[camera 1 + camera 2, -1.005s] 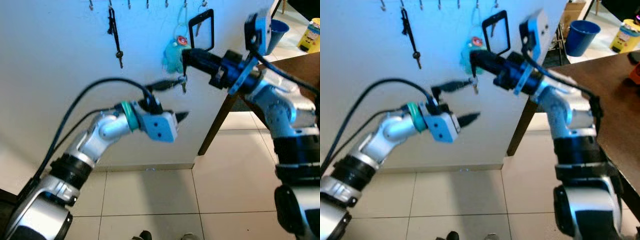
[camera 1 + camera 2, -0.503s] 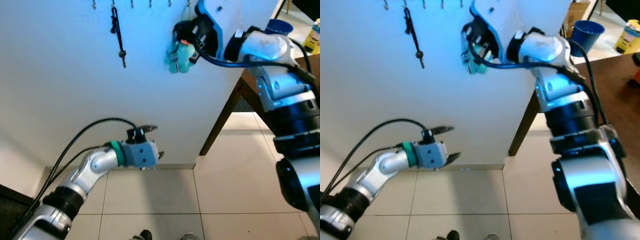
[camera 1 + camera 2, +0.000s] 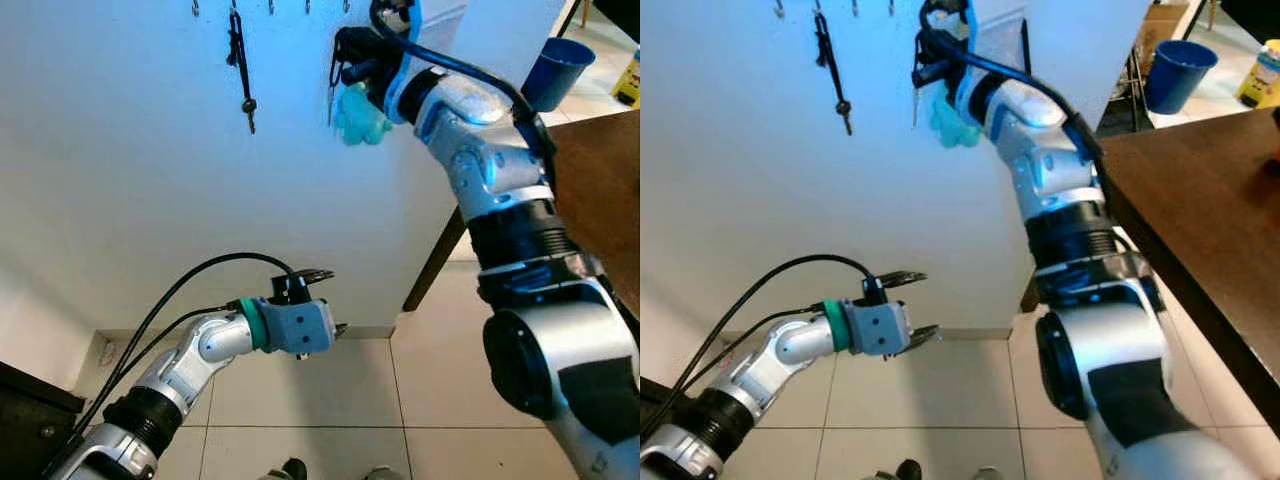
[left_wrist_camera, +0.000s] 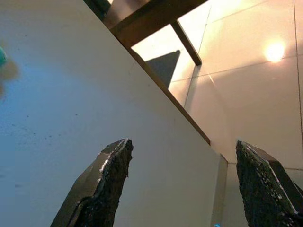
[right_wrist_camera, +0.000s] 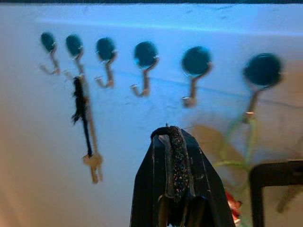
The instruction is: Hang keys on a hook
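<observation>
The keys (image 3: 331,95) hung from the tip of the right gripper (image 3: 345,62), high up by the white wall (image 3: 120,190). Its two black fingers (image 5: 173,156) were pressed tight together, and they seemed to pinch the key ring, though the ring itself was too small to see well. The keys dangled right beside a soft teal toy (image 3: 358,115) that hung from the second-to-last hook (image 5: 253,101).

Here is what could have gone wrong. The gripper tip sat just under the hooks, so the ring might have missed the little hook (image 5: 191,97) near it and slid off. Then the keys would have dropped to the tiled floor (image 3: 440,400). The keys could also have tangled with the toy's green cord (image 5: 244,137), since they were so close. And the hooks were thin, so a hard push might have bent one.

Now the counting. There were seven hooks in the row. Four were bare. One held a black strap with a key (image 5: 90,137) on it. One held the toy. One held a black frame. There were two grippers. The left gripper (image 3: 322,300) was down at about table height, spread open, and it held nothing. There was one brown table (image 3: 1200,210) beside the wall and one blue bin (image 3: 1175,75) behind it.
</observation>
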Motion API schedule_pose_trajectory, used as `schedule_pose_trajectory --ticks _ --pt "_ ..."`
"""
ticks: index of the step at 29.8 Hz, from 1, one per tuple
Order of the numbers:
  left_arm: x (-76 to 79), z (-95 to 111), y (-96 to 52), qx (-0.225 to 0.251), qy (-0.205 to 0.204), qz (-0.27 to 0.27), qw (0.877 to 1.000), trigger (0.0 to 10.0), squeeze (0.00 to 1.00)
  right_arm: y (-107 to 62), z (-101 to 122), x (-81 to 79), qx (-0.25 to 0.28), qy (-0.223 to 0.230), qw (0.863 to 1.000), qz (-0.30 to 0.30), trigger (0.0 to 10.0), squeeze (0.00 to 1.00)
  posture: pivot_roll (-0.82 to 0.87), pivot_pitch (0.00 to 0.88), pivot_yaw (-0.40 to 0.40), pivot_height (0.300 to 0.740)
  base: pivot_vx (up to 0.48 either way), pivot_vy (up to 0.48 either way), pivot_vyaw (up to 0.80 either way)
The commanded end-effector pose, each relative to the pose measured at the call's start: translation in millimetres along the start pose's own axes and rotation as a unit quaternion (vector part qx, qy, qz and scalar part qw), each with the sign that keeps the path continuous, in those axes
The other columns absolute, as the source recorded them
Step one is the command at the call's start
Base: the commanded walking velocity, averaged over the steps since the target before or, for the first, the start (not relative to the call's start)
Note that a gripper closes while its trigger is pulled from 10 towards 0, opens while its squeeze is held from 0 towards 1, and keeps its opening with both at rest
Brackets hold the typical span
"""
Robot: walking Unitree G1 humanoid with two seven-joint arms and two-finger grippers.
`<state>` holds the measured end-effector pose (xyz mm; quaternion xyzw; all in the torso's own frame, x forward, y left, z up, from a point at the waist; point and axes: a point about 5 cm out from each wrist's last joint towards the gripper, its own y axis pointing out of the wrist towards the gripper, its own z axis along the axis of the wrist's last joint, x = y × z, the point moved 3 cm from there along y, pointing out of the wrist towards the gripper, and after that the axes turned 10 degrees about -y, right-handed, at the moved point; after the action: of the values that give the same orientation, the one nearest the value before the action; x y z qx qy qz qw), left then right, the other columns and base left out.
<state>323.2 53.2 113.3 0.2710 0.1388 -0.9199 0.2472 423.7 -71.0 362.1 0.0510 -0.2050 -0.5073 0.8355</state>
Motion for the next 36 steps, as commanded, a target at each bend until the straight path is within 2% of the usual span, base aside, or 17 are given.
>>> schedule_pose_trajectory --ticks 1,6,10,21,36 --pt "9.2 -3 -1.8 -0.006 -0.004 -0.016 1.000 10.0 1.00 5.7 9 -2.6 0.013 0.007 1.000 -0.008 0.0 0.00 -0.05 0.111 0.080 0.740 0.000 0.000 0.00" --pt "11.9 -4 -2.7 -0.007 -0.002 -0.022 1.000 10.0 1.00 8.2 11 -6.1 0.013 0.010 1.000 -0.007 0.0 0.00 -0.05 0.111 0.080 0.740 0.000 0.000 0.00" --pt "12.5 -3 -2.4 -0.008 0.000 -0.024 1.000 10.0 1.00 8.4 13 -11.3 0.022 -0.019 0.999 0.018 0.0 0.00 -0.05 0.108 0.083 0.740 0.000 0.000 0.00" --pt "14.8 0 -0.2 -0.002 0.002 -0.030 1.000 10.0 1.00 9.0 21 -18.6 0.048 -0.031 0.997 0.050 0.0 0.00 -0.05 0.115 0.085 0.740 0.000 0.000 0.00" --pt "18.6 4 1.7 0.002 0.000 -0.031 1.000 10.0 1.00 13.3 22 1.5 0.048 -0.036 0.998 -0.010 0.0 0.00 -0.06 0.133 0.079 0.740 0.000 0.000 0.00"
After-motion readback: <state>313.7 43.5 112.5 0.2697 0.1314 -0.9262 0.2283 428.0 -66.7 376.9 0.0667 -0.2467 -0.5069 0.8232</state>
